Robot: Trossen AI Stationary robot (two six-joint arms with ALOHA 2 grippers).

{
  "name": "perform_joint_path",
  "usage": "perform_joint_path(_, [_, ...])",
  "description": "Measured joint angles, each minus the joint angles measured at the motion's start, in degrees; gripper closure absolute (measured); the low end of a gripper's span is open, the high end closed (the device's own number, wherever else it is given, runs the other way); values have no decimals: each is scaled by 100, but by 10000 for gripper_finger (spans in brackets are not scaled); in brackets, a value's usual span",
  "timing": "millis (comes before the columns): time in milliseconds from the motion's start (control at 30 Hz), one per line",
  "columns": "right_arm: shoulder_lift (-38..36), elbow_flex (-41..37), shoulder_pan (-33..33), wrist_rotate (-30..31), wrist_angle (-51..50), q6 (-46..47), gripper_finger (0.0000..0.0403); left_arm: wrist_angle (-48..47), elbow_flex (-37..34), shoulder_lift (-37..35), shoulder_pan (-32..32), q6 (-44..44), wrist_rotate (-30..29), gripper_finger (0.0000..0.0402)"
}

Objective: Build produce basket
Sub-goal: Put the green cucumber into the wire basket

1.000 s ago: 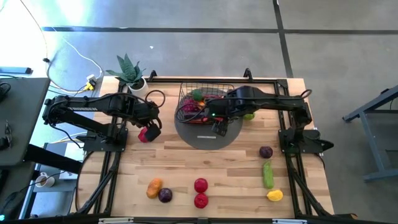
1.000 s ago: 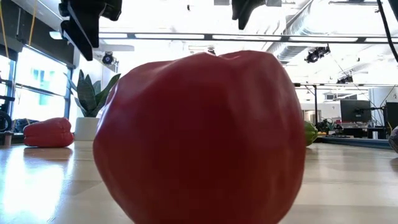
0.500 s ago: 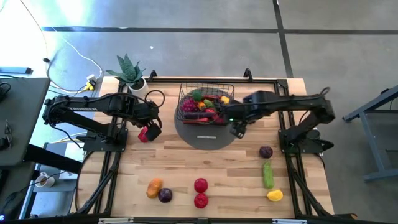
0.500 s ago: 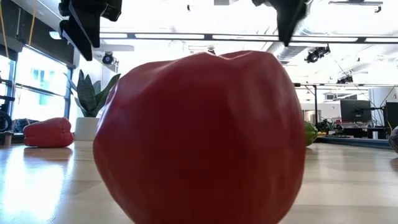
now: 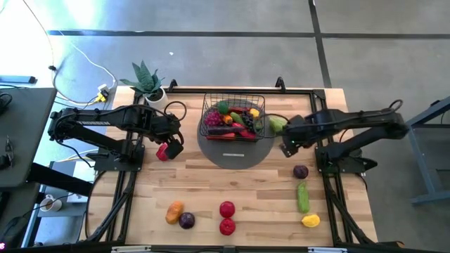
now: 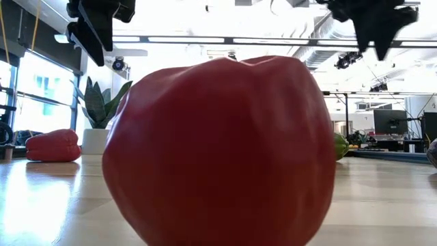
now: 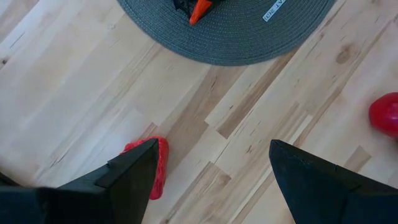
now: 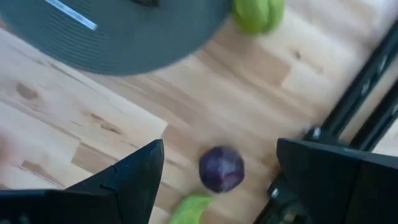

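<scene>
Pale blond wood table is showing its streaky plank grain. A black wire-grid basket is sitting on a flat grey disc and brimming with red, green, yellow, orange and purple produce. Near the table's right edge, a dark purple ball, a green cucumber and a yellow piece are lining up. A red pepper is glowing at left, and a spiky green plant is standing in its white pot.
</scene>
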Motion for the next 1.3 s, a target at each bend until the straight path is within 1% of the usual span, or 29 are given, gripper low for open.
perform_joint_path(133, [-242, -499, 202, -230, 36, 772, 107, 2, 0, 0, 0, 2, -7, 106])
perform_joint_path(300, [-337, -982, 525, -794, 370, 1431, 107, 0, 0, 0, 0, 2, -11, 106])
perform_joint_path(433, [-333, -1331, 861, -1050, 875, 1746, 107, 0, 0, 0, -1, 2, -18, 106])
perform_joint_path(600, [-333, -1697, 1301, -1285, 1489, 2433, 107, 0, 0, 0, -2, 2, -24, 106])
perform_joint_path(833, [-326, -2035, 2094, -1319, 2183, 3632, 107, -2, 0, 0, -2, 5, -24, 106])
perform_joint_path(1033, [-232, -2098, 2767, -1358, 2294, 4681, 107, 0, 0, 0, -2, 155, -22, 106])
perform_joint_path(1167, [-10, -2098, 3139, -1360, 2285, 5286, 107, 9, 0, 0, 0, 155, -22, 106])
perform_joint_path(1300, [351, -2101, 3369, -1409, 2344, 5742, 107, 11, 0, 0, 0, 155, -22, 106])
